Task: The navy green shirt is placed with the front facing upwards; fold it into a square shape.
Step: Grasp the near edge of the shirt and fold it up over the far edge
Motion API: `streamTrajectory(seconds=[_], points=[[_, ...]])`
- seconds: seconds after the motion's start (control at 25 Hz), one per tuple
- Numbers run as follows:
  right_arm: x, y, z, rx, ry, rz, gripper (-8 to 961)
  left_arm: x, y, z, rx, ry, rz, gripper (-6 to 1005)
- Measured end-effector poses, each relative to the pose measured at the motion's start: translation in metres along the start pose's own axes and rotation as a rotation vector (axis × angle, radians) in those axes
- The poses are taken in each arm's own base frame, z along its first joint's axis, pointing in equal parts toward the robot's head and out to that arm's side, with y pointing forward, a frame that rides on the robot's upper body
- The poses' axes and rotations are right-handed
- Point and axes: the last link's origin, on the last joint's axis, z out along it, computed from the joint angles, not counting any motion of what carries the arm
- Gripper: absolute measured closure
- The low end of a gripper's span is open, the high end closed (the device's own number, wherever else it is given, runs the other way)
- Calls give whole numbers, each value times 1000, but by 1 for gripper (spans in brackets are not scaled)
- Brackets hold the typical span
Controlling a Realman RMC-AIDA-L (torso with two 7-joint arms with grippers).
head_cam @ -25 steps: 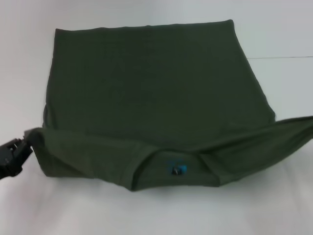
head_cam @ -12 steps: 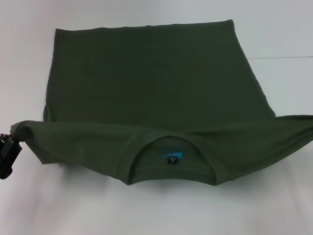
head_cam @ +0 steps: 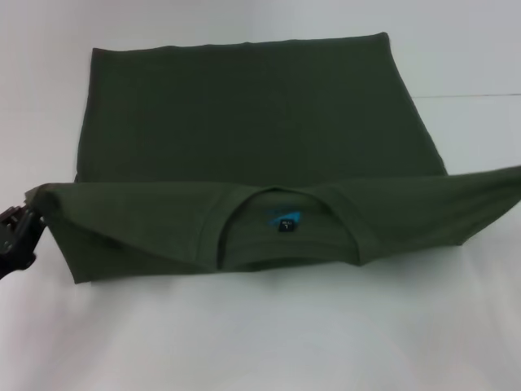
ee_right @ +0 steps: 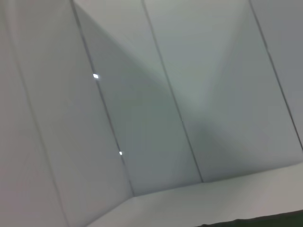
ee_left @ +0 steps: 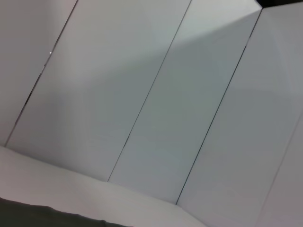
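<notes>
The navy green shirt (head_cam: 244,122) lies on the white table (head_cam: 260,342), plain green side showing. Its near collar edge is lifted and stretched taut from side to side. The neck opening and the small blue label (head_cam: 285,220) face me. My left gripper (head_cam: 18,236) is at the left edge of the head view, shut on the shirt's bunched left corner. The shirt's right corner (head_cam: 509,183) runs out of the picture, and my right gripper is out of view. A strip of shirt shows in the left wrist view (ee_left: 28,215) and in the right wrist view (ee_right: 265,221).
White table surface surrounds the shirt, with a wide band in front of it. A thin table seam (head_cam: 472,96) runs at the right. Both wrist views face white wall panels (ee_left: 156,94) beyond the table.
The lifted collar edge has moved up and away from me over the shirt's body. The neck opening has turned to face me. The left gripper has risen with its corner.
</notes>
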Motion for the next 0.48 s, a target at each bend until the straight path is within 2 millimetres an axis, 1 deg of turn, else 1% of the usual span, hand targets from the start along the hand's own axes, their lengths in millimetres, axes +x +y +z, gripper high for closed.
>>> streamTrajectory(seconds=[0.16, 0.32, 0.48], points=[[-5, -13, 26, 36, 34, 18, 913, -3, -3, 22, 14, -22, 27, 957], [-9, -21, 50, 55, 59, 5, 913, -3, -9, 46, 51, -44, 48, 957], [-12, -30, 70, 98, 85, 4, 913, -2, -13, 69, 84, -60, 89, 956]])
